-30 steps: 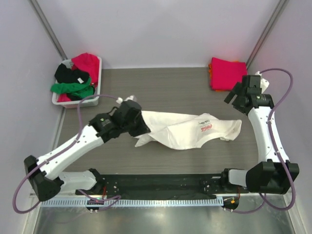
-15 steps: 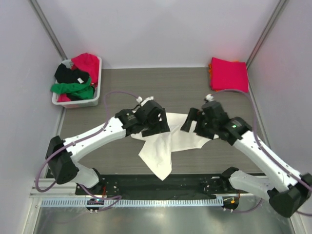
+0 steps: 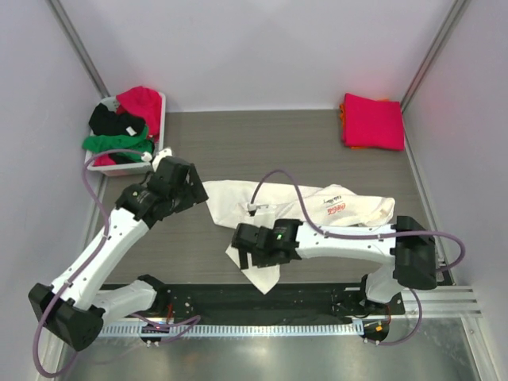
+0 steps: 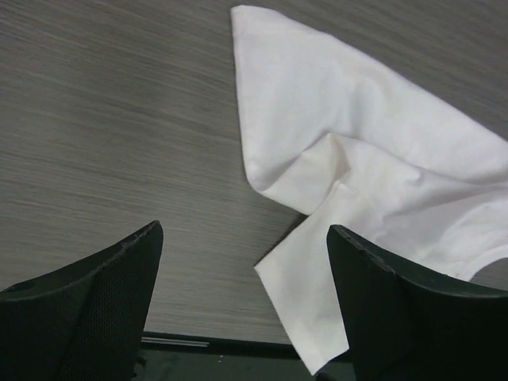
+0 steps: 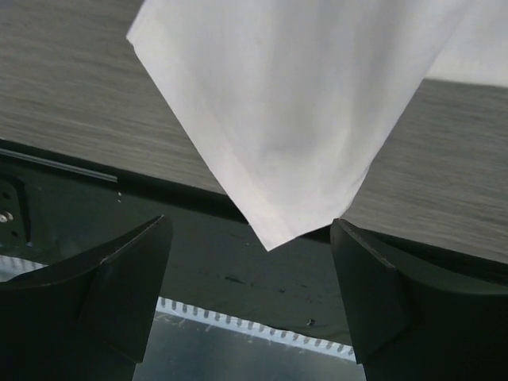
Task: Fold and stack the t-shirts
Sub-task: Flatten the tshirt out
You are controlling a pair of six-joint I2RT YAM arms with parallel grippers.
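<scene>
Cream-white t-shirt [image 3: 317, 210] spread out in the middle of the desk [image 3: 278, 143], near corner over the black strip [image 3: 238, 298]. Left tool [image 4: 242, 238] wide open, empty, by the shirt's left end. Right tool [image 5: 250, 226] wide open, empty, above that near corner.

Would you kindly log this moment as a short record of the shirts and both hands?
Cream-white t-shirt: unfolded on table, near corner over its edge
Left hand: open, empty, over bare table beside that shirt
Right hand: open, at the shirt's overhanging corner, not gripping it
Magenta-pink t-shirt: folded, far right corner of table
Basket: far left, holds green shirt, black shirt, red shirt, all crumpled
</scene>
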